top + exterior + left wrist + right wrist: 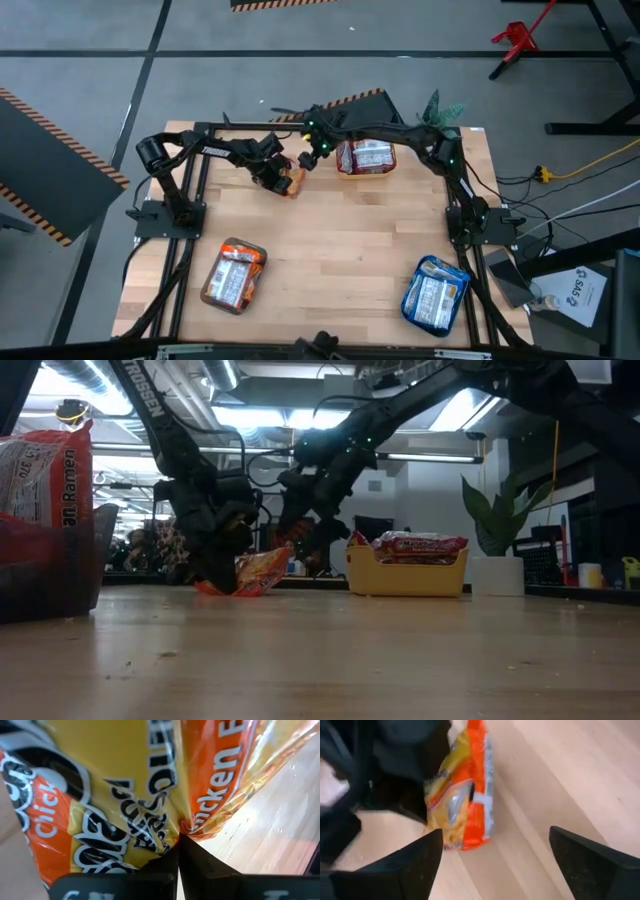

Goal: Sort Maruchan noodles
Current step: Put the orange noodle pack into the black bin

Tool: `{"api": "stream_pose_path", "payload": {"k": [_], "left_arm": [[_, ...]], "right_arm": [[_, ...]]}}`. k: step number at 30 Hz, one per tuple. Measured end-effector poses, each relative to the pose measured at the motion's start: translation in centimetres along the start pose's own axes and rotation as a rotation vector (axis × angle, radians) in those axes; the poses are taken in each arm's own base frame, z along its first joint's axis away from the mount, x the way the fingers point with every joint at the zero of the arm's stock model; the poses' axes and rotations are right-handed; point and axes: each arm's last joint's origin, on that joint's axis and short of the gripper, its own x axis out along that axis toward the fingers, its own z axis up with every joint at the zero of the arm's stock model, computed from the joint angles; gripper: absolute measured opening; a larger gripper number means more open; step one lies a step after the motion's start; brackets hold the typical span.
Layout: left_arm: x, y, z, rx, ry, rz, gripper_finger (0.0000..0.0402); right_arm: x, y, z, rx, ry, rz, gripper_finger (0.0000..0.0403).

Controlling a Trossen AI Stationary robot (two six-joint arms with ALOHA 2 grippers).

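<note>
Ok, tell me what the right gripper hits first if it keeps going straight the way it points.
Most likely the orange noodle packet. The right gripper is open and the packet lies just ahead, slightly off-centre, pinched by the left gripper. Beyond it is bare wooden table. Depth is unclear.

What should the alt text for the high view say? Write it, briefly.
Left pincer grips an orange noodle packet at the table's far edge, the open right pincer beside it. Packets fill a yellow bowl, and two trays at the near corners.
</note>
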Motion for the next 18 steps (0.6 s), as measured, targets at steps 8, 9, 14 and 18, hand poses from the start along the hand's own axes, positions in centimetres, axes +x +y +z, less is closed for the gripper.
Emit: {"api": "stream_pose_path", "payload": {"k": [8, 9, 14, 18], "left_arm": [[0.7, -0.8, -1.0, 0.069, 0.037, 0.01, 0.0], [0.8, -1.0, -1.1, 0.074, 0.041, 0.009, 0.0], [1.2, -1.5, -1.4, 0.094, 0.054, 0.008, 0.0], [1.5, -2.0, -1.8, 0.119, 0.071, 0.006, 0.0]], "right_arm": [[0.8, 2.2, -0.7, -0.077, -0.012, -0.093, 0.0353], [0.9, 2.5, -0.7, -0.085, -0.017, -0.098, 0.0353], [1.3, 3.8, -1.1, -0.05, -0.012, -0.064, 0.0353], [1.6, 4.6, -1.6, -0.044, 0.007, -0.059, 0.0353]]}}
